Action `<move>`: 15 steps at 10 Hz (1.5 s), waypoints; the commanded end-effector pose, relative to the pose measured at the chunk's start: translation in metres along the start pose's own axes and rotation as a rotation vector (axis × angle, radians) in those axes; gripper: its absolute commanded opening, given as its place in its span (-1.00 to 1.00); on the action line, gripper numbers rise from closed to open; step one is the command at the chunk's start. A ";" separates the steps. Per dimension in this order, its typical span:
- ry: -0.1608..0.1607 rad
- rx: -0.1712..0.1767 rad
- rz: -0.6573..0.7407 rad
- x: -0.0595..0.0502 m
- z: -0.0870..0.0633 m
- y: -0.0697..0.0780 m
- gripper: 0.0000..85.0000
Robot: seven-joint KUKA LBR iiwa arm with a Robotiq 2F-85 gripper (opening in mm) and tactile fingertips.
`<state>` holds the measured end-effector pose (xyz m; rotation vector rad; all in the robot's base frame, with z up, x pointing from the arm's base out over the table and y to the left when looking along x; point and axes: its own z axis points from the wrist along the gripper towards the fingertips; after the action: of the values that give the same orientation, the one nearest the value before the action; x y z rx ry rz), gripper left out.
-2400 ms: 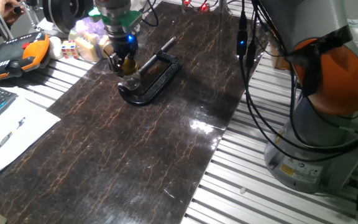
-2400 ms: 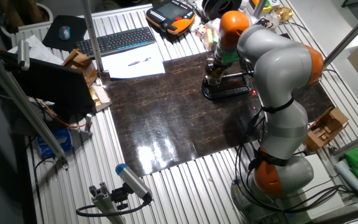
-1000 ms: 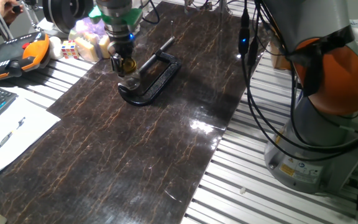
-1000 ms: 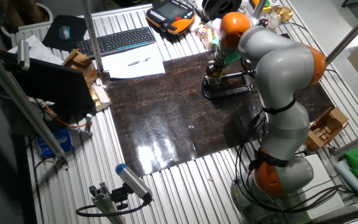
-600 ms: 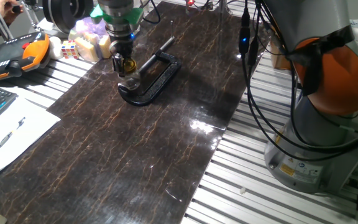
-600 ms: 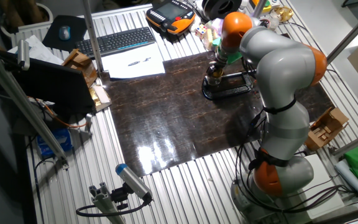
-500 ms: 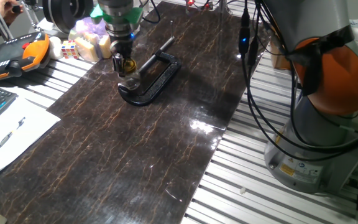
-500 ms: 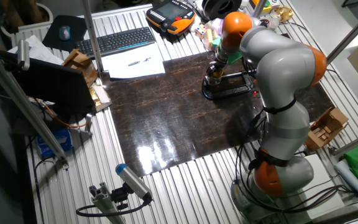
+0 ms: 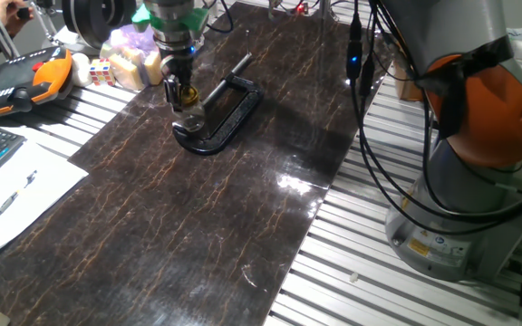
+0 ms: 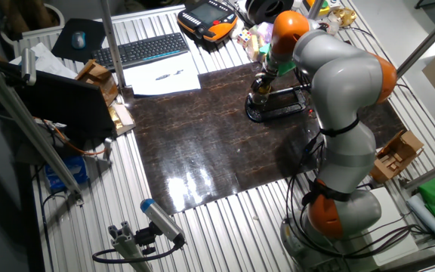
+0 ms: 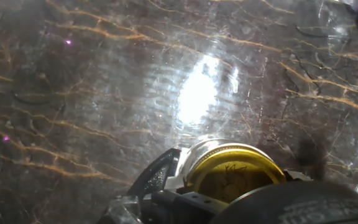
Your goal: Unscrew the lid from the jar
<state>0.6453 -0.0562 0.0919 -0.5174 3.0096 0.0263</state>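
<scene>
From one fixed view, the gripper (image 9: 181, 91) points straight down over the closed end of the black C-clamp (image 9: 220, 110), near the far left edge of the dark marble tabletop (image 9: 198, 208). The gold lid (image 9: 188, 91) sits pinched between the fingers, and the jar (image 9: 191, 115) stands directly under it, inside the clamp's frame. Close behind on that side lie blocks and dice (image 9: 120, 65) and an orange pendant (image 9: 27, 75) on the slatted bench, so room is tight there. Toward the camera the marble runs wide and open; the robot base (image 9: 465, 172) and black cables (image 9: 370, 136) crowd the right.

From the other fixed view, the arm (image 10: 338, 83) arches over the tabletop's far right corner, and the gripper (image 10: 261, 83) hangs above the C-clamp (image 10: 278, 106). The keyboard (image 10: 142, 49) and papers (image 10: 159, 79) lie beyond the top edge, well apart. The lid and jar are small but can be made out here.

In the hand view, the lid (image 11: 235, 177) fills the bottom centre, its rim held on both sides by dark fingers (image 11: 160, 177) set wide apart around it. Glossy marble (image 11: 104, 81) spreads bare above.
</scene>
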 end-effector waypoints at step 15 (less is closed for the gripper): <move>-0.104 0.037 -0.107 0.000 -0.003 0.001 -0.98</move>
<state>0.6445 -0.0552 0.0960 -0.6511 2.8681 -0.0116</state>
